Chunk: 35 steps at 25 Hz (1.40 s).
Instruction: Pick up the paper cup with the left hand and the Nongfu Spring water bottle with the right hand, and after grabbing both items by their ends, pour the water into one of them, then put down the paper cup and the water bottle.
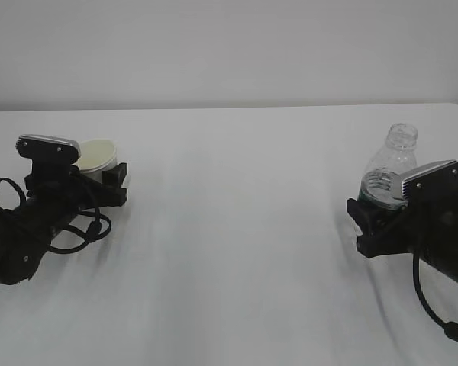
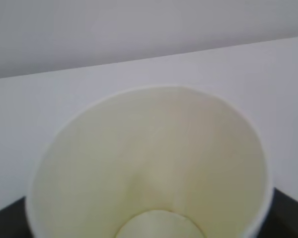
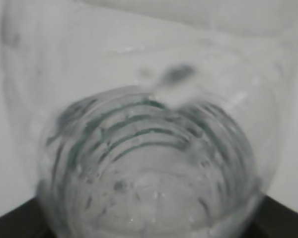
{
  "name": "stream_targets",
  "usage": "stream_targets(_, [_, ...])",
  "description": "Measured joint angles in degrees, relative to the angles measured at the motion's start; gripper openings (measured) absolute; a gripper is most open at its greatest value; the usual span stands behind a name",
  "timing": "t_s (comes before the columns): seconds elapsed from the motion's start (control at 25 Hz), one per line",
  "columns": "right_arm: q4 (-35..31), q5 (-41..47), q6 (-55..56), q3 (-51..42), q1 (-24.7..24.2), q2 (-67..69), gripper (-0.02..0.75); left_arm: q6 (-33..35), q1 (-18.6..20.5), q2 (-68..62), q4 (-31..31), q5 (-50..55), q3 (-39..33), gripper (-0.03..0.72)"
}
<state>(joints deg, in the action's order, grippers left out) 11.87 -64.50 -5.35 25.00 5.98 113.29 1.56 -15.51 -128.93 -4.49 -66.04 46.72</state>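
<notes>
White tabletop (image 1: 237,229) fills the scene beneath a pale grey wall. At the far left, the left hand (image 1: 99,177) lies low on the surface with the paper cup (image 1: 98,155) standing upright between its black fingers; the left wrist view looks at a slant into the cup's cream interior, with dark finger edges at both lower corners, though whether the jaws press the cup or stand just clear cannot be told. At the right, the right hand (image 1: 374,217) has its jaws around the lower body of the Nongfu Spring water bottle (image 1: 391,169), which stands upright and uncapped. Its ribbed clear wall fills the right wrist view.
</notes>
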Motion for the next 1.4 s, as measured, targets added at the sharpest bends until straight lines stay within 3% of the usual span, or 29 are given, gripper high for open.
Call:
stream_targets(0.68, [0.0, 0.0, 0.0, 0.0, 0.0, 0.0, 0.475, 0.0, 0.0, -1.0, -0.4, 0.0, 0.0, 0.586])
stream_targets(1.08, [0.0, 0.0, 0.0, 0.0, 0.0, 0.0, 0.475, 0.0, 0.0, -1.0, -0.4, 0.0, 0.0, 0.490])
stream_targets(1.4, [0.0, 0.0, 0.0, 0.0, 0.0, 0.0, 0.475, 0.0, 0.0, -1.0, 2.8, 0.0, 0.0, 0.477])
